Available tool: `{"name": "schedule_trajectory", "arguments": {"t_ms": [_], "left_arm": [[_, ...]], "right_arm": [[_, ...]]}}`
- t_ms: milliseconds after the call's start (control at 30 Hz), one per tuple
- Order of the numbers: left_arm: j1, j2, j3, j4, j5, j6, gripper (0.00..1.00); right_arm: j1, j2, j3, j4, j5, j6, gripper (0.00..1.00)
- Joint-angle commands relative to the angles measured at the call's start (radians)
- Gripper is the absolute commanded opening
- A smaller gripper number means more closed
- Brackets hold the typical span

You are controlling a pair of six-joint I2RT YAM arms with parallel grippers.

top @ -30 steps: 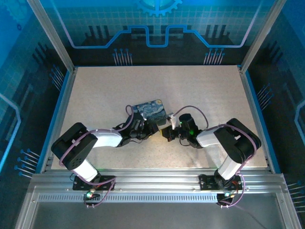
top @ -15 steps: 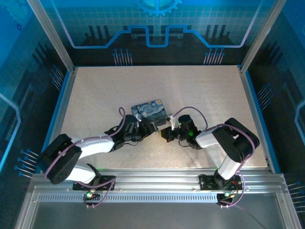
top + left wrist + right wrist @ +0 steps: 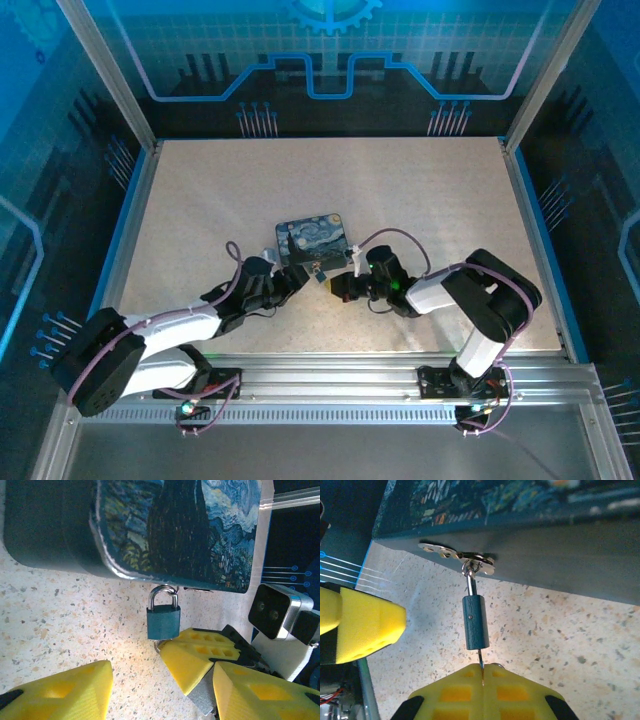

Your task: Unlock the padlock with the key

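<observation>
**Two grippers at one small blue padlock**

One small blue padlock [image 3: 163,621] hung by its silver shackle [image 3: 162,594] from the metal latch [image 3: 457,554] on the front wall of the painted tin [image 3: 190,530]. Its body pointed away from the tin over the speckled table [image 3: 420,190]. Both legs of the shackle ran down into the body. Whether the body lay on the table or was held just above it could not be told. In the top view the lock was a tiny spot just in front of the tin's near edge, between the tips of the two arms.

From the lock's bottom end a thin sliver of metal, the key [image 3: 480,659], came out in line with the body. It went straight in between the yellow fingers of the right gripper [image 3: 484,670]. Those fingers were pressed together with the key pinched between them, their tips just short of the lock's bottom face. In the left wrist view the same yellow fingers [image 3: 192,655] sat right below the lock, touching it or nearly so.

The left gripper [image 3: 297,282] stood with its jaws apart and held nothing. Its two yellow fingers [image 3: 65,692] sat one to each side of the right gripper's tips, near the lock but apart from it.

The tin lay flat near the middle of the table, its night-sky lid facing up. Both arms reached in low from the near edge and met at the tin's near side.
</observation>
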Motion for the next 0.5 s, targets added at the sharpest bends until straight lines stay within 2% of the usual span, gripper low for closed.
{"name": "schedule_trajectory", "arguments": {"t_ms": [0,200,467], "left_arm": [[-0.005,0.025,-0.017,0.079,-0.008,-0.056,0.55],[-0.006,0.085,-0.016,0.157,0.007,-0.083,0.51],[-0.008,0.129,-0.009,0.177,0.007,-0.104,0.5]], "right_arm": [[0.025,0.017,-0.013,0.045,0.01,0.103,0.0],[0.041,-0.009,-0.013,0.044,0.049,0.173,0.0],[0.04,-0.02,-0.003,0.029,0.047,0.246,0.0]]}}
